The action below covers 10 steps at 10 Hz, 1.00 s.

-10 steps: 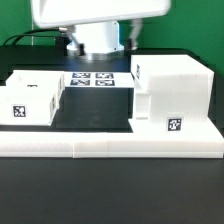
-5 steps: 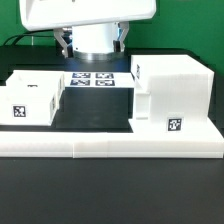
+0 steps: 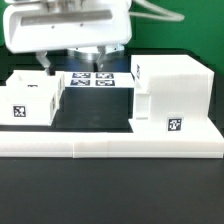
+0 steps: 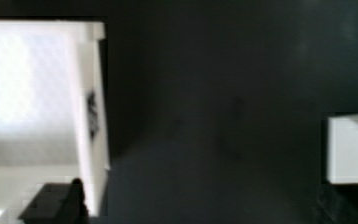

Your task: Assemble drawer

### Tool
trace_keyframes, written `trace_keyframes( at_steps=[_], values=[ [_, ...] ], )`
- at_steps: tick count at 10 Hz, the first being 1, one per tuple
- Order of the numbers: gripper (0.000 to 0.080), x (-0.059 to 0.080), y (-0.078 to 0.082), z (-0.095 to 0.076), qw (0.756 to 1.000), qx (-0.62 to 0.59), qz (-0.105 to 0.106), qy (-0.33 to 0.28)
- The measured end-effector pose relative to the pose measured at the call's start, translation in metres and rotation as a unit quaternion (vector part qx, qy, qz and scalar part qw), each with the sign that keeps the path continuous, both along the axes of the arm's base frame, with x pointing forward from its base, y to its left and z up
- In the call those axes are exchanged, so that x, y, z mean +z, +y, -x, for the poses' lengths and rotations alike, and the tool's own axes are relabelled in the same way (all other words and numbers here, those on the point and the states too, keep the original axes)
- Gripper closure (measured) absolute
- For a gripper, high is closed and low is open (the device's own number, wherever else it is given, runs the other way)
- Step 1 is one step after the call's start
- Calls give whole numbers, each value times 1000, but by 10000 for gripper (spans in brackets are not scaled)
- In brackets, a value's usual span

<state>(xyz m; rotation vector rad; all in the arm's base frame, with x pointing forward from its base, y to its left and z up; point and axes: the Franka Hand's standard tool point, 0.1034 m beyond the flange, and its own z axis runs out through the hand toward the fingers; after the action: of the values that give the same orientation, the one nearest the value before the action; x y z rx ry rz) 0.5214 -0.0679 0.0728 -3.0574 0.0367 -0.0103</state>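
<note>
Your hand [image 3: 74, 58] hangs above the rear of the black desk [image 3: 100, 112]; its fingers are spread. The small white plastic box tray [image 3: 35, 100] sits just toward the exterior view's left of it, nearer than the tall white boxy shell [image 3: 175, 90] at that view's right.

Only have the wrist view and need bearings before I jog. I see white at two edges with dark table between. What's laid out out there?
Observer: The exterior view shows a low white tray at its left and the tall shell at its right, standing apart.
Operator: Anything between them?
Observer: The marker board lies flat between them, toward the back.
Operator: And in front?
Observer: A long low white rail runs across the front of both.
</note>
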Motion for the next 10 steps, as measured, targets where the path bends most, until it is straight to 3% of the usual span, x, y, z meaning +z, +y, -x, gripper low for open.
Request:
trace_keyframes(
  at_steps=[1,6,8,10],
  values=[
    [150,-4,-7,2,1000,5,2,0],
    [150,-9,-11,4,1000,22,4,-1],
    [150,-31,-33,13,1000,20,17,-4],
    [150,-50,-38,17,999,19,27,-6]
  ],
)
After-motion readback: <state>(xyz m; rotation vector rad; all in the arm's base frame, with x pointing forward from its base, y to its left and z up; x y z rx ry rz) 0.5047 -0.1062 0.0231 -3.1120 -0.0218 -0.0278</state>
